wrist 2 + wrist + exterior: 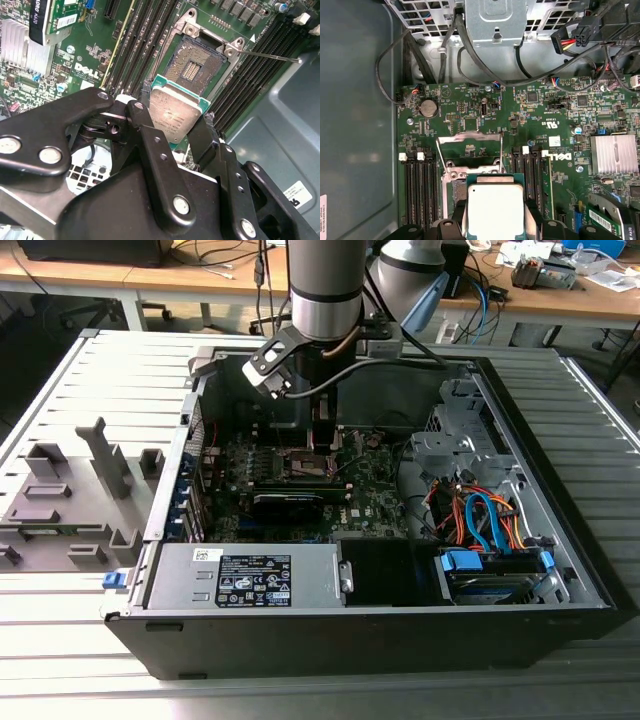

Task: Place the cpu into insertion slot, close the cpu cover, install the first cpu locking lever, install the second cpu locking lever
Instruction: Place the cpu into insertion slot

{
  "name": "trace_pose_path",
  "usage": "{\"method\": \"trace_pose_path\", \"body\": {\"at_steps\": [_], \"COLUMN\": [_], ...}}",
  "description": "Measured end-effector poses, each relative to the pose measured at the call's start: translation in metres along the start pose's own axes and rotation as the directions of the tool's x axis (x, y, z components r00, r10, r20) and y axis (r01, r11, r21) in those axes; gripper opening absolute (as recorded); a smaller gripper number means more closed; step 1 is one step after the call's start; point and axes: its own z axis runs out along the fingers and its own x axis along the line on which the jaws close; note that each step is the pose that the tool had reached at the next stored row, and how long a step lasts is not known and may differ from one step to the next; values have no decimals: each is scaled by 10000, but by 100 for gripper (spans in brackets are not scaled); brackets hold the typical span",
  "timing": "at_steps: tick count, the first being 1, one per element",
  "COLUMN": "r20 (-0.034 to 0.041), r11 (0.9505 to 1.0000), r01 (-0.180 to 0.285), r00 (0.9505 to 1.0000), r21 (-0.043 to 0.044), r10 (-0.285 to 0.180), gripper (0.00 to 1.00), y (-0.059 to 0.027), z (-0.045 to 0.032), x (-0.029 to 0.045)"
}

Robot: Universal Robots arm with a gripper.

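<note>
The robot's hand (178, 104) grips the cpu (172, 119) by its edges, held above the uncovered insertion slot (195, 62).

The arm (325, 285) comes straight down in the exterior view, its silver-grey last link vertical. A second grey joint (412, 280) with a pale blue cap sits just beside it, toward the exterior view's right. Under the wrist, a dark bracket (272, 365) juts out toward the exterior view's left. The gripper (323, 440) points straight down from the wrist. In both wrist views its black linkage bars (155, 160), studded with silver pivot pins, reach forward from the gripper body. The two fingers (141, 122) press on opposite edges of the cpu (172, 117), gripping it with its metal top facing up.
</note>
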Motion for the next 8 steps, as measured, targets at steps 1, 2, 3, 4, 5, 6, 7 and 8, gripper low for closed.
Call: {"method": "trace_pose_path", "body": {"at_steps": [1, 2, 3, 4, 5, 6, 7, 8], "r20": [0, 0, 0, 0, 0, 0, 0, 0], "r11": [10000, 10000, 10000, 10000, 10000, 10000, 10000, 10000], "r01": [0, 0, 0, 0, 0, 0, 0, 0], "r00": [10000, 10000, 10000, 10000, 10000, 10000, 10000, 10000], "r21": [0, 0, 0, 0, 0, 0, 0, 0], "r10": [0, 0, 0, 0, 0, 0, 0, 0], "gripper": [54, 54, 54, 54, 54, 54, 54, 54], "y": [0, -1, -2, -3, -3, -3, -3, -8], "z": [1, 27, 53, 55, 57, 59, 60, 161], "x": [0, 0, 0, 0, 0, 0, 0, -1]}}
